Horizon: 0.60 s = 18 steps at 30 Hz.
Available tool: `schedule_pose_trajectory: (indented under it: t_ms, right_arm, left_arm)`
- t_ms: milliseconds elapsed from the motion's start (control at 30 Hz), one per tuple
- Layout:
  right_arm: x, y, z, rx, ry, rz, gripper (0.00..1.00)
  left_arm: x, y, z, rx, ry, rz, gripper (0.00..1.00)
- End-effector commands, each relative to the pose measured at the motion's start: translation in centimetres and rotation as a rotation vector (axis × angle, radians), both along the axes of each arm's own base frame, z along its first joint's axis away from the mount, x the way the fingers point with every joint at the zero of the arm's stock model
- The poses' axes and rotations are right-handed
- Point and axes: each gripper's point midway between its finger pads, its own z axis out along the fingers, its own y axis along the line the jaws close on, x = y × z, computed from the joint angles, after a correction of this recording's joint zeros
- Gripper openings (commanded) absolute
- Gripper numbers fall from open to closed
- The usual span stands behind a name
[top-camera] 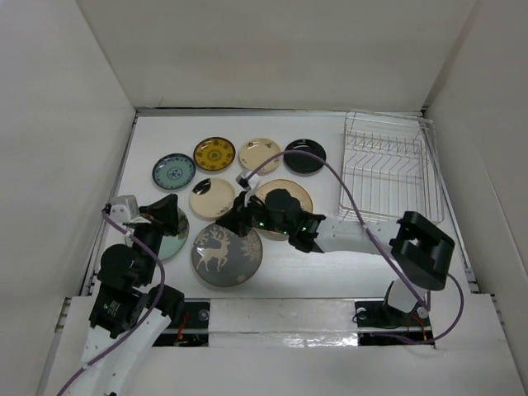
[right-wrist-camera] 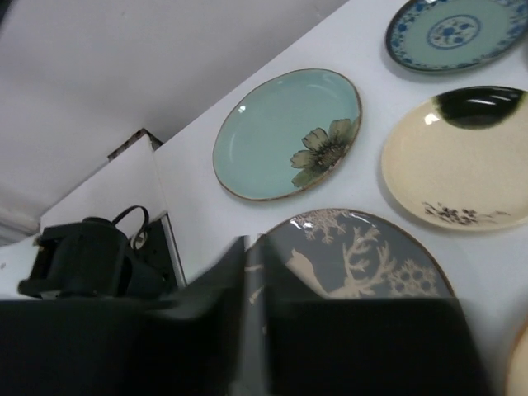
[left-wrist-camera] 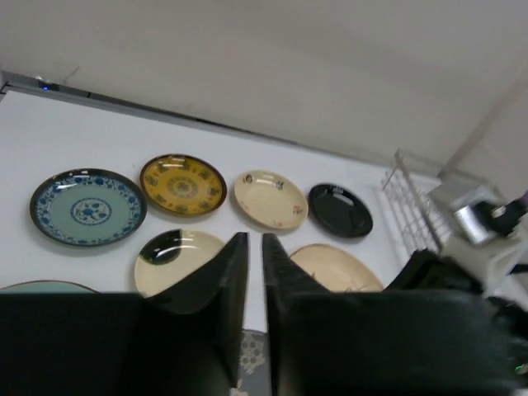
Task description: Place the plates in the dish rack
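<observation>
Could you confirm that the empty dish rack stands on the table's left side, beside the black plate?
Not quite: the empty dish rack stands on the table's right side, beside the black plate, as the top view shows.

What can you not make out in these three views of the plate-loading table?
- Flower plate: top view, partly under the left gripper.
- Tan plate: top view, near part under the right arm.
- Right gripper: right wrist view, its own fingers hide part of the deer plate.
- Dish rack: left wrist view, blurred, mostly behind the right arm.
</observation>
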Motion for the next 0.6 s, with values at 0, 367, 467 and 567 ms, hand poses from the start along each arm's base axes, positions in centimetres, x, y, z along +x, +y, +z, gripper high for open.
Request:
schedule_pose_trajectory:
  t_ms: [0,367,467,567]
  right_arm:
    - [-2.3,3.5,-2.5,-0.104,0.013,0.111,0.00]
    - [0.5,10.3,-7.9,-0.245,0.121,-0.026,0.55]
    - [1.9,11.6,-9.7,-0.265,0.161,-0.067,0.63]
    - [4.3,12.3,-9.9,-0.256,0.190,-0.142,0.63]
  left_arm:
    - [-1.0,3.4,2.0,-0.081,-0.084,0.157,0.03]
    - [-1.5,4.4,2.1,-0.105,-0.081,0.201,0.05]
    - [-1.4,4.1,2.1,-0.102,-0.087,0.184,0.16]
    - [-1.2,3.7,2.1,-0.097,-0.086,0.167,0.21]
